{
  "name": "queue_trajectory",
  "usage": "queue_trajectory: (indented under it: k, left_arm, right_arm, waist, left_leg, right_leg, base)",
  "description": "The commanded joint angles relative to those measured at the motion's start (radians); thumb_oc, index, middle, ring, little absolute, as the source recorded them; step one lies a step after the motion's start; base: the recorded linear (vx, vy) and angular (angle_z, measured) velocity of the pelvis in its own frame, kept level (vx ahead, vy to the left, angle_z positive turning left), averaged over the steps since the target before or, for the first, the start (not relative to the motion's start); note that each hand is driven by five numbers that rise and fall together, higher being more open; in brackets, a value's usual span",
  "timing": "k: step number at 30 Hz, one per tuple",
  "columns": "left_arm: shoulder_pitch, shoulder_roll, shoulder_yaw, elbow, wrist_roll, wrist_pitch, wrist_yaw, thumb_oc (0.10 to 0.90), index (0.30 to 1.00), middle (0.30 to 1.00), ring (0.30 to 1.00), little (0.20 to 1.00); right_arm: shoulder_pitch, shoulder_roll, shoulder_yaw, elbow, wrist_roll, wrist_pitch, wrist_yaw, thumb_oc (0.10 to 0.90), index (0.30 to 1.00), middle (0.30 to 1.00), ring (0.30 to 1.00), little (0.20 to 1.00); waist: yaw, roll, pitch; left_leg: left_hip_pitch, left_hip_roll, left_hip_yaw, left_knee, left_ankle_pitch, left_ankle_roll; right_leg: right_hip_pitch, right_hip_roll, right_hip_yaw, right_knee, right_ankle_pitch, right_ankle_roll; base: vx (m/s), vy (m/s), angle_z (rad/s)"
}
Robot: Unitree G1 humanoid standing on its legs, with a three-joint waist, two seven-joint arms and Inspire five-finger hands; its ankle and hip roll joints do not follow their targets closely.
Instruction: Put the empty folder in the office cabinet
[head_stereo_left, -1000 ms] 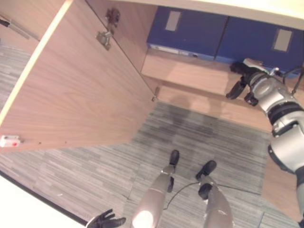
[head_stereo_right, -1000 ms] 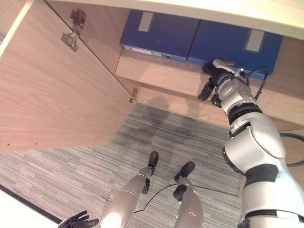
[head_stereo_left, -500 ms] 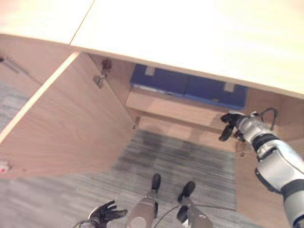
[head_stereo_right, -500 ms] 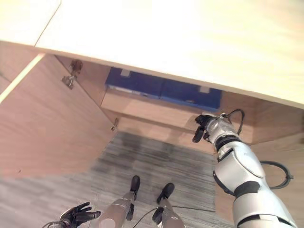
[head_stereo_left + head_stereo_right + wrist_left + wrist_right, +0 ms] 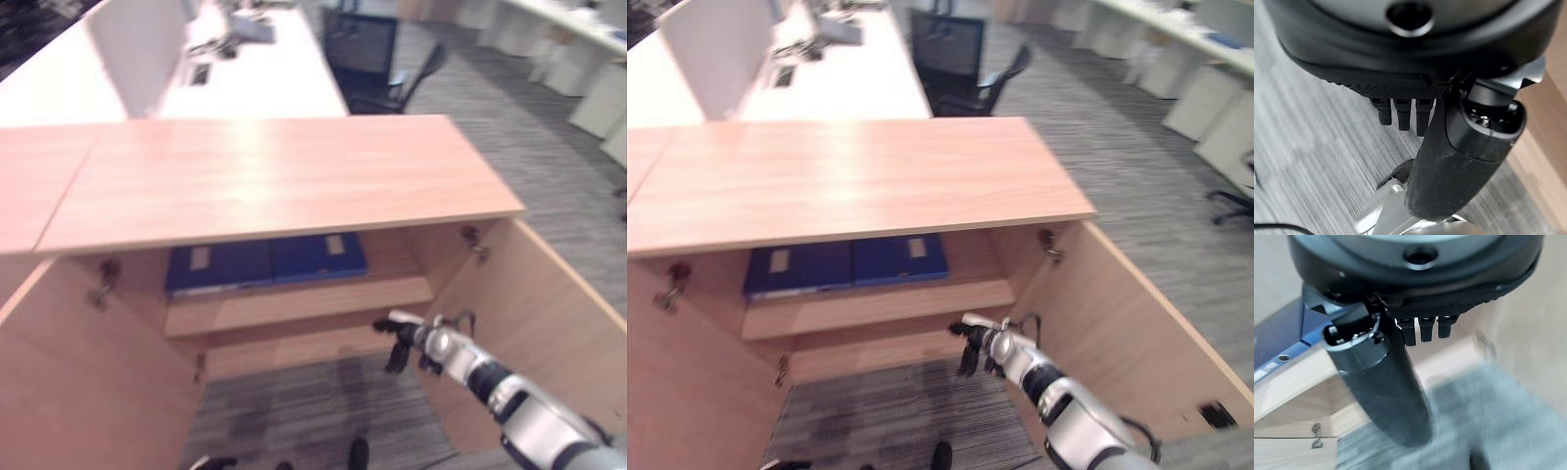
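Office cabinet (image 5: 265, 176): wide wooden top, both doors swung open, left door (image 5: 59, 382) and right door (image 5: 549, 333) standing out to either side. Grey striped carpet (image 5: 313, 411) runs in front of it and under the opening. Behind the cabinet a white desk (image 5: 823, 78) with a white divider panel (image 5: 720, 49), and a black office chair (image 5: 960, 54) beside it.

Inside, one wooden shelf (image 5: 294, 304) spans the opening. Two blue folders lie flat side by side on it, touching: left folder (image 5: 216, 266), right folder (image 5: 318, 257). Each has a pale label on top. Neither is in a hand.

Right hand (image 5: 400, 343) hangs just in front of the shelf's right end, below and apart from the folders, fingers relaxed and pointing down, holding nothing. The right wrist view shows a folder corner (image 5: 1278, 333) past its thumb.

Left hand (image 5: 1400, 63) low over the carpet, fingers straight, empty.
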Motion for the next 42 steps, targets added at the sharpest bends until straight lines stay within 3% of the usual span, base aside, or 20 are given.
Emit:
queue_trajectory:
  k: [1,3,4,7,12,20,22,25,26,29,31,34,36,38,39,42]
  left_arm:
    - [-0.072,-0.095,0.0,0.041,0.036,-0.029,0.0,0.8,0.9,0.9,0.9,0.9]
    - [-0.07,-0.107,0.009,0.061,0.06,-0.029,0.016,0.8,0.9,0.9,0.9,0.9]
    - [-0.069,-0.107,0.009,0.062,0.06,-0.029,0.016,0.8,0.9,0.9,0.9,0.9]
    - [-0.067,-0.118,0.038,0.087,0.096,-0.031,0.058,0.8,0.9,0.9,0.9,0.9]
    - [-0.08,-0.142,0.045,0.121,0.098,-0.029,0.069,0.8,0.9,0.9,0.9,0.9]
    - [-0.092,-0.159,0.021,0.105,0.091,-0.035,0.069,0.8,0.9,0.9,0.9,0.9]
    - [-0.089,-0.158,0.022,0.116,0.104,-0.033,0.068,0.8,0.9,0.9,0.9,0.9]
    - [-0.085,-0.156,0.028,0.122,0.109,-0.032,0.067,0.8,0.9,0.9,0.9,0.9]
    - [-0.081,-0.148,0.04,0.127,0.111,-0.031,0.064,0.8,0.9,0.9,0.9,0.9]
    - [-0.078,-0.141,0.049,0.131,0.111,-0.032,0.061,0.8,0.9,0.9,0.9,0.9]
    - [-0.073,-0.129,0.068,0.14,0.098,-0.029,0.057,0.8,0.9,0.9,0.9,0.9]
    - [-0.074,-0.126,0.082,0.146,0.08,-0.028,0.058,0.8,0.9,0.9,0.9,0.9]
    - [-0.071,-0.12,0.098,0.141,0.052,-0.028,0.068,0.8,0.9,0.9,0.9,0.9]
    - [-0.07,-0.118,0.101,0.134,0.02,-0.035,0.073,0.8,0.9,0.9,0.9,0.9]
    - [-0.079,-0.119,0.091,0.127,0.008,-0.038,0.078,0.8,0.9,0.9,0.9,0.9]
    - [-0.075,-0.124,0.082,0.13,0.018,-0.039,0.073,0.8,0.9,0.9,0.9,0.9]
  right_arm:
    - [-0.057,-0.016,-0.1,0.115,0.13,-0.032,-0.06,0.8,0.9,0.9,0.9,0.9]
    - [0.063,0.003,-0.179,0.163,0.124,-0.042,-0.108,0.8,0.9,0.9,0.9,0.9]
    - [0.065,0.002,-0.179,0.162,0.123,-0.042,-0.109,0.8,0.9,0.9,0.9,0.9]
    - [0.195,-0.03,-0.251,0.079,0.069,-0.058,-0.164,0.8,0.9,0.9,0.9,0.9]
    - [0.262,-0.025,-0.318,0.069,0.091,-0.06,-0.2,0.8,0.9,0.9,0.9,0.9]
    - [0.339,-0.024,-0.489,0.253,0.22,-0.064,-0.251,0.8,0.9,0.9,0.9,0.9]
    - [0.351,-0.072,-0.583,0.243,0.29,-0.08,-0.283,0.8,0.9,0.9,0.9,0.9]
    - [0.355,-0.115,-0.633,0.233,0.31,-0.087,-0.306,0.8,0.9,0.9,0.9,0.9]
    - [0.353,-0.171,-0.683,0.206,0.322,-0.098,-0.327,0.8,0.9,0.9,0.9,0.9]
    - [0.343,-0.23,-0.719,0.18,0.319,-0.102,-0.345,0.8,0.9,0.9,0.9,0.9]
    - [0.32,-0.321,-0.773,0.147,0.33,-0.114,-0.368,0.8,0.9,0.9,0.9,0.9]
    - [0.299,-0.364,-0.793,0.111,0.339,-0.119,-0.381,0.8,0.9,0.9,0.9,0.9]
    - [0.266,-0.395,-0.793,0.088,0.346,-0.124,-0.39,0.8,0.9,0.9,0.9,0.9]
    - [0.209,-0.416,-0.755,0.08,0.34,-0.128,-0.39,0.8,0.9,0.9,0.9,0.9]
    - [0.224,-0.444,-0.778,0.058,0.336,-0.126,-0.397,0.8,0.9,0.9,0.9,0.9]
    - [0.224,-0.473,-0.799,0.037,0.327,-0.121,-0.393,0.8,0.9,0.9,0.9,0.9]
  waist:
    - [-0.003,0.021,0.03]
    - [-0.047,0.026,0.007]
    - [-0.045,0.026,0.006]
    - [-0.092,0.027,-0.018]
    - [-0.13,0.029,-0.034]
    - [-0.172,0.035,-0.055]
    - [-0.193,0.039,-0.057]
    - [-0.201,0.043,-0.059]
    - [-0.209,0.044,-0.057]
    - [-0.212,0.046,-0.056]
    - [-0.216,0.047,-0.054]
    - [-0.222,0.048,-0.045]
    - [-0.219,0.042,-0.013]
    - [-0.198,0.033,0.009]
    - [-0.195,0.034,0.013]
    - [-0.199,0.041,0.014]
  left_leg:
    - [-0.002,0.025,-0.119,-0.061,-0.003,-0.018]
    - [0.029,0.024,-0.066,-0.072,-0.015,-0.011]
    - [0.03,0.024,-0.064,-0.072,-0.015,-0.011]
    - [0.064,0.028,-0.013,-0.078,-0.034,-0.007]
    - [0.08,0.027,0.035,-0.08,-0.047,-0.001]
    - [0.093,0.021,0.066,-0.081,-0.059,0.007]
    - [0.095,0.019,0.076,-0.081,-0.062,0.009]
    - [0.095,0.017,0.081,-0.081,-0.064,0.01]
    - [0.095,0.015,0.085,-0.081,-0.065,0.01]
    - [0.094,0.013,0.086,-0.081,-0.065,0.011]
    - [0.094,0.012,0.089,-0.081,-0.064,0.01]
    - [0.094,0.01,0.087,-0.077,-0.068,0.013]
    - [0.082,0.007,0.065,-0.021,-0.081,0.019]
    - [0.059,-0.015,-0.022,0.004,-0.1,0.02]
    - [0.055,-0.029,-0.059,-0.023,-0.082,0.023]
    - [0.059,-0.039,-0.051,-0.057,-0.066,0.029]
  right_leg:
    - [0.052,-0.029,-0.089,0.017,-0.078,0.092]
    - [0.052,-0.024,-0.054,0.009,-0.072,0.098]
    - [0.052,-0.023,-0.052,0.009,-0.072,0.098]
    - [0.059,-0.016,-0.01,0.007,-0.071,0.103]
    - [0.048,-0.01,0.033,0.007,-0.058,0.108]
    - [0.043,-0.011,0.061,0.008,-0.05,0.12]
    - [0.04,-0.011,0.072,0.009,-0.047,0.122]
    - [0.036,-0.011,0.077,0.01,-0.046,0.124]
    - [0.034,-0.011,0.083,0.011,-0.043,0.126]
    - [0.032,-0.014,0.085,0.012,-0.042,0.128]
    - [0.029,-0.016,0.086,0.013,-0.04,0.129]
    - [0.028,-0.016,0.095,0.017,-0.041,0.128]
    - [0.022,-0.009,0.121,0.026,-0.035,0.128]
    - [-0.005,-0.001,0.152,0.036,-0.027,0.127]
    - [-0.014,-0.007,0.163,0.038,-0.024,0.129]
    - [-0.032,-0.022,0.165,0.046,-0.015,0.139]
  base:
    - [0.1,0.087,-0.72]
    - [0.07,0.098,-0.57]
    - [0.07,0.074,-0.73]
    - [0.06,0.052,-0.92]
    - [0.01,0.042,-0.39]
    - [0.0,0.021,-0.18]
    - [-0.02,0.026,-0.19]
    - [-0.02,0.01,-0.14]
    - [-0.04,0.019,-0.2]
    - [-0.01,0.006,-0.04]
    - [-0.01,0.005,0.02]
    - [-0.03,0.011,-0.01]
    - [-0.12,0.025,-0.18]
    - [-0.17,0.067,-0.68]
    - [-0.12,0.086,-1.24]
    - [-0.1,0.096,-0.67]
